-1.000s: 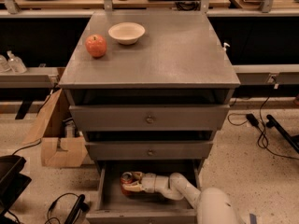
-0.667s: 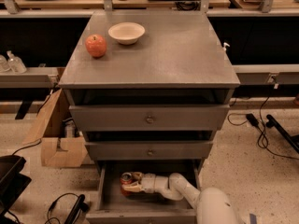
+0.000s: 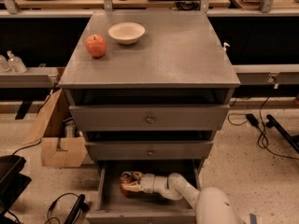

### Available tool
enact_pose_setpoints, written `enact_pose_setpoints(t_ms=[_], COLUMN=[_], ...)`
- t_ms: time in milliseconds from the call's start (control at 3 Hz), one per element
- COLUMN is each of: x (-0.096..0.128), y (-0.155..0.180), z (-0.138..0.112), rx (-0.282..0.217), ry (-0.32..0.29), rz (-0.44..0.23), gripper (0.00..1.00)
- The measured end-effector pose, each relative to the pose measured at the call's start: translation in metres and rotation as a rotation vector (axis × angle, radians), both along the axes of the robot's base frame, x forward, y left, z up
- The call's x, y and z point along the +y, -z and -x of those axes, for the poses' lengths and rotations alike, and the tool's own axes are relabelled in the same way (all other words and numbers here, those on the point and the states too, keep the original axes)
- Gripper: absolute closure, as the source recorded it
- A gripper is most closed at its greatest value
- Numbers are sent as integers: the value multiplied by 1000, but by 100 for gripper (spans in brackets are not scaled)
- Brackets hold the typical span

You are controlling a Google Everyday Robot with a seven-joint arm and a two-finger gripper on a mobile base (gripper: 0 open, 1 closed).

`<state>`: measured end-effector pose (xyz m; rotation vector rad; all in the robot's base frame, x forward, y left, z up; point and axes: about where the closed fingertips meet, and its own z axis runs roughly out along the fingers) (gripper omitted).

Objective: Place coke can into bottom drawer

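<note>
Gripper (image 3: 132,185) sits inside the open bottom drawer (image 3: 104,196) — opening around the upright coke can (image 3: 124,177), left of the drawer's centre. Compared with a second ago — no visible shift.

High front view — down onto cabinet (image 3: 163,55) — gripper (image 3: 128,185) in bottom drawer (image 3: 112,202)

The white claw (image 3: 132,185) in the grey bottom drawer (image 3: 110,200) releases the red coke can (image 3: 125,177); apple (image 3: 96,45) red, bowl (image 3: 126,32) cream.

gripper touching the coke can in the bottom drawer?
Touching. Camera view: fingers of the gripper release the coke can inside the bottom drawer.
</note>
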<state>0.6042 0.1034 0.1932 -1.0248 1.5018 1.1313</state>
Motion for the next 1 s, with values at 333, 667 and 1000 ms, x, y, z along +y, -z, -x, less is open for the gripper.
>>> enact_pose_setpoints(t_ms=[333,667,1000], x=[2,5,5], y=[0,0,0], z=[1,2,2], rx=[1,2,2], ry=[-3,-6,-6], rz=[-2,-3,-3], gripper=[16,0,0])
